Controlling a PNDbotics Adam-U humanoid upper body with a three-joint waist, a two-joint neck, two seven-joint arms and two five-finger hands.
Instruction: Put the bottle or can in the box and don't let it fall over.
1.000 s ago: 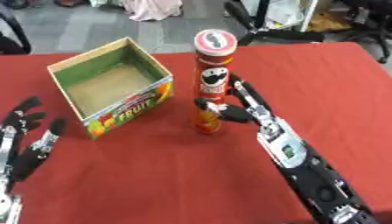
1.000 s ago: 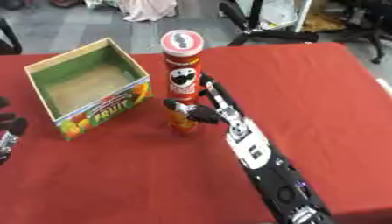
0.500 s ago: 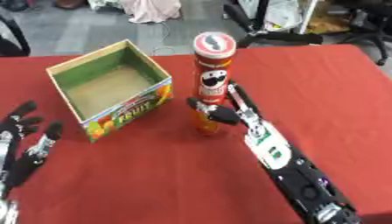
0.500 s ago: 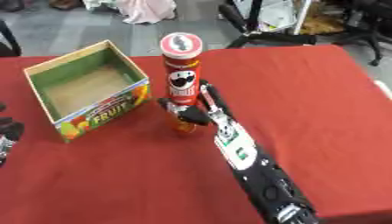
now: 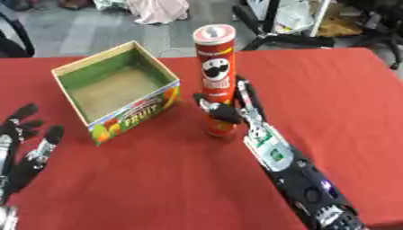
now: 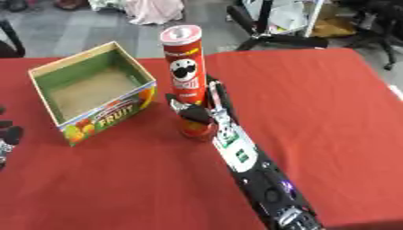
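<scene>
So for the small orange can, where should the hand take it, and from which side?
Around its mid-body, from the robot's right, where the right hand already curls on the small can. It stands upright and the box lies to its left, so the right side is open.

A small red can [image 5: 220, 128] stands upright mid-counter, I think with my robot hand [image 5: 236, 109] around it. The open fruit box [image 5: 118, 94] sits toward the counter's far left corner.
</scene>
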